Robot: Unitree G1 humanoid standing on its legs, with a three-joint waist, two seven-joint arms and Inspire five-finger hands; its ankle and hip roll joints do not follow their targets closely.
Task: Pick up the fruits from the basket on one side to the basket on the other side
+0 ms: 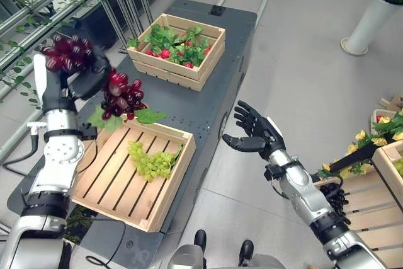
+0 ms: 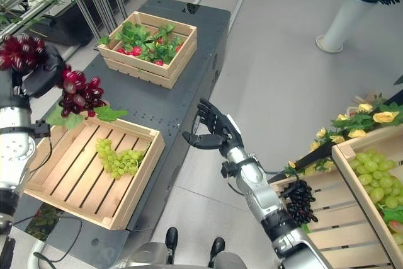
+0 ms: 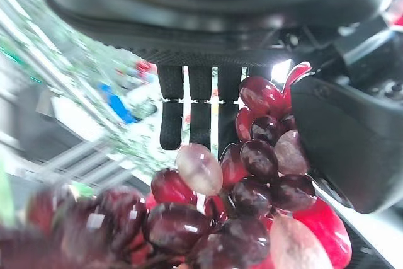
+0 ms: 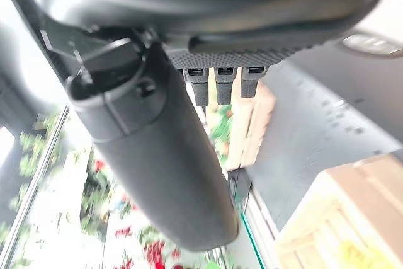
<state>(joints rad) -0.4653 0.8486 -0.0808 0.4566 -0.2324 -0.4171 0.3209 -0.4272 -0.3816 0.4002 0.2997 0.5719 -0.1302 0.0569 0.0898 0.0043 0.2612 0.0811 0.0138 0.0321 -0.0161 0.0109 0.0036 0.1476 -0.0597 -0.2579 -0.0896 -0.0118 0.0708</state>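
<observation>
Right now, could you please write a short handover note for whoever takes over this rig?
Left hand: shut on the red grape bunch, held raised above the near wooden crate on the dark cart.
Right hand: open, holding nothing, over the floor beside the cart.
Green grapes lie in the near crate. The crates on the robot's right hold black grapes and more green grapes.
Left to do: carry the red bunch across, then the green grapes.
</observation>
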